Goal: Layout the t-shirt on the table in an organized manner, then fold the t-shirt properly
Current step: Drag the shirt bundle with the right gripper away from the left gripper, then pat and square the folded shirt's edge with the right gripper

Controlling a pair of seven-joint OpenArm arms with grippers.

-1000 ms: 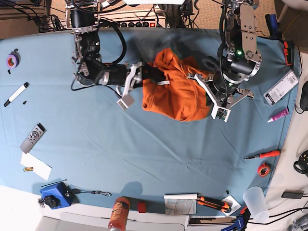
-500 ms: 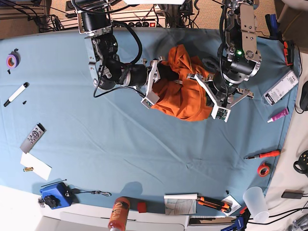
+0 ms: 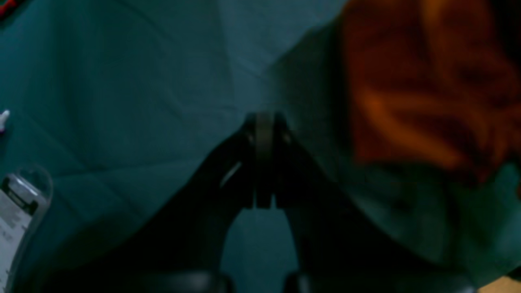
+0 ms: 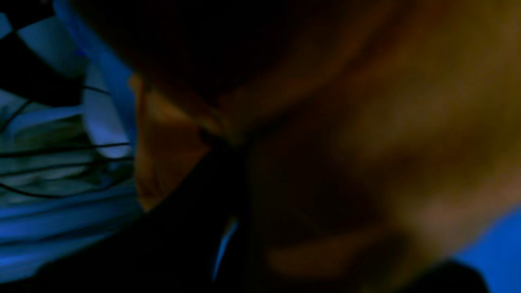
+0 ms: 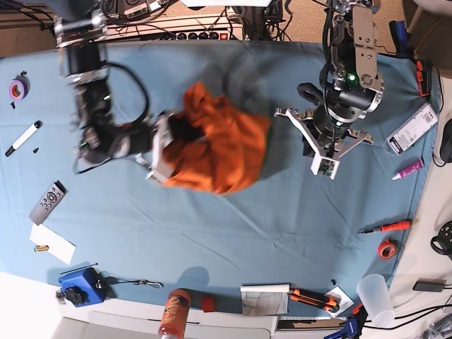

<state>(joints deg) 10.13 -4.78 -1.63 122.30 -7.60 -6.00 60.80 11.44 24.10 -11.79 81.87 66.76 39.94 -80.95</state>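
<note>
Bunching limply, the soft bright orange cloth t-shirt (image 5: 215, 145) looks light; the right gripper (image 5: 168, 138) pinches its edge, the left gripper (image 3: 263, 134) pressed together, empty. Hem corners seem best.

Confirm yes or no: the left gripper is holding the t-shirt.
No, the left gripper is shut on nothing over bare table, apart from the t-shirt.

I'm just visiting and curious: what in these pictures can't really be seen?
- Right gripper, base view: blurred, buried in the t-shirt; its jaws cannot be told.
- Right wrist view: dark, blurred orange cloth fills most of it; fingers partly hidden.
- T-shirt's sleeves and collar, base view: lost in the bunched heap.
- Left wrist view: dim; the shirt is an out-of-focus smear, though the left gripper shows shut, holding nothing.
- White box, left wrist view: cut off by the edge.
</note>
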